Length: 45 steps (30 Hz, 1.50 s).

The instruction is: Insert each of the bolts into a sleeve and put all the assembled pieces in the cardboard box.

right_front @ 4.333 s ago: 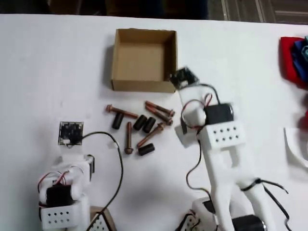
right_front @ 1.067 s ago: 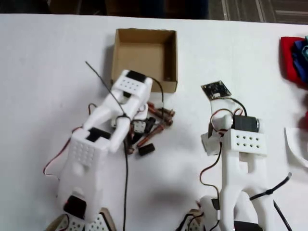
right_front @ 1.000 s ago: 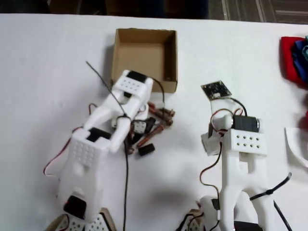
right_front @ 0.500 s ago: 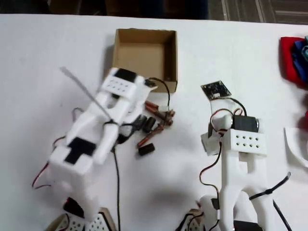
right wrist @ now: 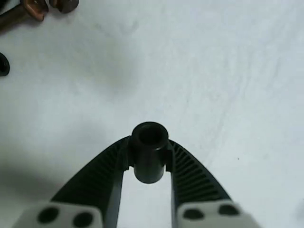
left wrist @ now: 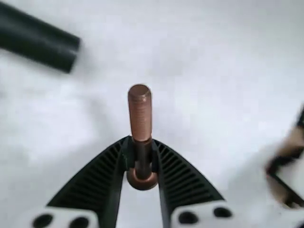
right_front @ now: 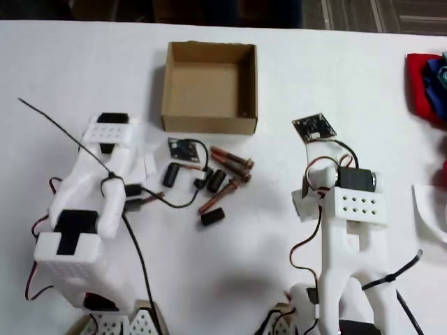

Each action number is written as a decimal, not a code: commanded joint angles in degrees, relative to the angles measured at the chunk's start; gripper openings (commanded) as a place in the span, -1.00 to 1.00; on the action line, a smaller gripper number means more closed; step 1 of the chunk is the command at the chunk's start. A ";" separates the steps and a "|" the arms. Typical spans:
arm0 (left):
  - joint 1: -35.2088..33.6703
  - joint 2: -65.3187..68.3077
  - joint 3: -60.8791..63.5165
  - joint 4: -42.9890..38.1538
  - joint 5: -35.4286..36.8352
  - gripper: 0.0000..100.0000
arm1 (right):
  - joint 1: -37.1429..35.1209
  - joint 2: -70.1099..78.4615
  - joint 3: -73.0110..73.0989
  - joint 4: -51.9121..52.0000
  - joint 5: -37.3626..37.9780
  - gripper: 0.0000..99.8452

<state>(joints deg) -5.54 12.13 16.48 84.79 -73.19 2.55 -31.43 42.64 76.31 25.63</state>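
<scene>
Left gripper (left wrist: 141,161) clamps a bolt (left wrist: 139,111), right gripper (right wrist: 149,159) a sleeve (right wrist: 150,142) — nothing joined yet, the cardboard box (right_front: 208,125) unfilled, spare bolts (right_front: 230,157) and sleeves (right_front: 170,174) on the bench (right_front: 70,70).

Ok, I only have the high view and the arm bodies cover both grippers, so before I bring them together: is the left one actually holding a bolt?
Observer: Yes. In the left wrist view the left gripper is shut on a copper bolt, clamped on the shank close to its head.
Operator: Which end sticks out?
Observer: The threaded end, pointing back toward the wrist camera.
Operator: And the right arm?
Observer: The right gripper is shut on a black sleeve, and the sleeve's open bore faces the wrist camera.
</scene>
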 commanded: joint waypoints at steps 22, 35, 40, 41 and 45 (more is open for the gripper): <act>-1.41 -3.60 -8.57 7.91 107.43 -0.57 | 0.04 -1.98 -0.35 -1.80 0.35 -0.96; 3.60 -3.34 -7.52 7.65 129.76 -0.57 | 0.04 -1.98 -0.35 -1.98 0.35 -0.96; -0.79 0.79 -7.96 5.80 133.98 -0.57 | 0.22 -1.98 -0.35 -1.71 0.35 -0.96; -1.14 2.11 -7.78 5.10 133.98 -0.57 | 0.22 -1.98 -0.35 -1.71 0.35 -0.96; -0.97 7.82 -8.13 4.40 133.98 -0.57 | 0.13 -1.98 -0.35 -1.71 0.35 -0.96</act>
<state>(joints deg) -6.24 17.67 9.80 90.24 60.44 2.55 -31.43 42.64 74.99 25.63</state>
